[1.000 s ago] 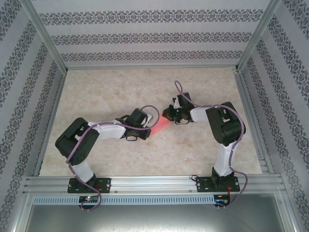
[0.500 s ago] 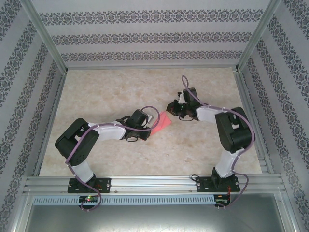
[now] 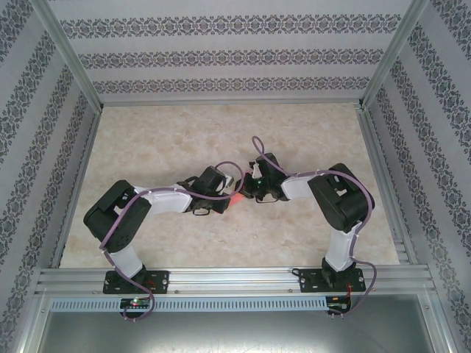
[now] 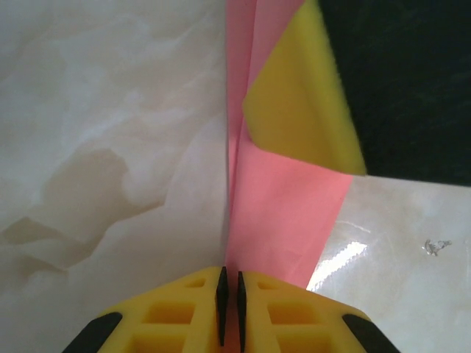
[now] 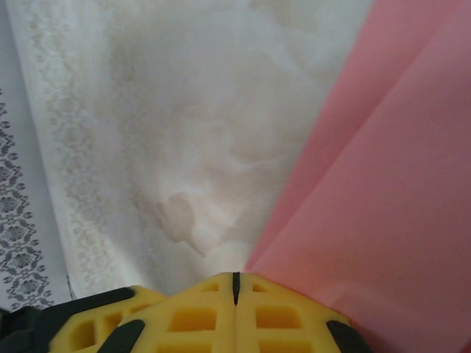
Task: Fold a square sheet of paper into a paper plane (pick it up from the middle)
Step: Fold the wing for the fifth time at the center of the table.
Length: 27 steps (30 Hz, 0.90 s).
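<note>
Grip status: the left gripper [image 4: 229, 294], fitted with yellow latticed fingers, is clenched on the thin pink-red paper sheet [image 4: 283, 213]. In the left wrist view its two black-edged pads stand almost together, with a folded edge of the sheet running between them. The sheet extends away from the jaws as layered panels with a long crease.

The right gripper [image 5: 235, 283] has its jaws pressed fully together. In the right wrist view the sheet lies against the right-hand finger and spreads off to the right. Whether any paper is pinched in that seam cannot be determined. In the left wrist view, one yellow finger [image 4: 302, 95] of the right gripper overlaps the far part of the sheet.

In the top view both grippers meet nose to nose near the centre of the beige marbled tabletop [image 3: 184, 140]. The sheet shows there as a small pink patch between them.
</note>
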Each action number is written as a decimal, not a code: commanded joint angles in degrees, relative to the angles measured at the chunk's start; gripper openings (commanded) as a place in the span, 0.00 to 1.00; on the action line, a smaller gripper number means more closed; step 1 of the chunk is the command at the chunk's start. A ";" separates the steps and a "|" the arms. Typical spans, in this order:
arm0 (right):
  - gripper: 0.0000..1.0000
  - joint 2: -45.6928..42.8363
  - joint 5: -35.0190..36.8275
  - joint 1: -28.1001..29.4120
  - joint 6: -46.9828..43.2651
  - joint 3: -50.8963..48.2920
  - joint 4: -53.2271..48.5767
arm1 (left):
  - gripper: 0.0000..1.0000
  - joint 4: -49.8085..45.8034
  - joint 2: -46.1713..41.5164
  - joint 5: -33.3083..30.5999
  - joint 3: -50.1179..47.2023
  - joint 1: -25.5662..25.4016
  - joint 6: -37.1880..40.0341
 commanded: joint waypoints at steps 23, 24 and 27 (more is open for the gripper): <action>0.00 3.37 12.51 -3.64 -8.33 -4.94 -6.25 | 0.16 -20.44 -2.33 -2.99 -9.14 -12.04 -10.01; 0.00 3.38 12.62 -3.65 -8.34 -4.99 -6.25 | 0.16 -21.47 -2.05 -3.74 -8.71 -12.95 -10.35; 0.00 3.37 12.72 -3.65 -8.34 -5.33 -5.87 | 0.15 -22.76 -1.81 -4.81 -8.71 -15.03 -12.02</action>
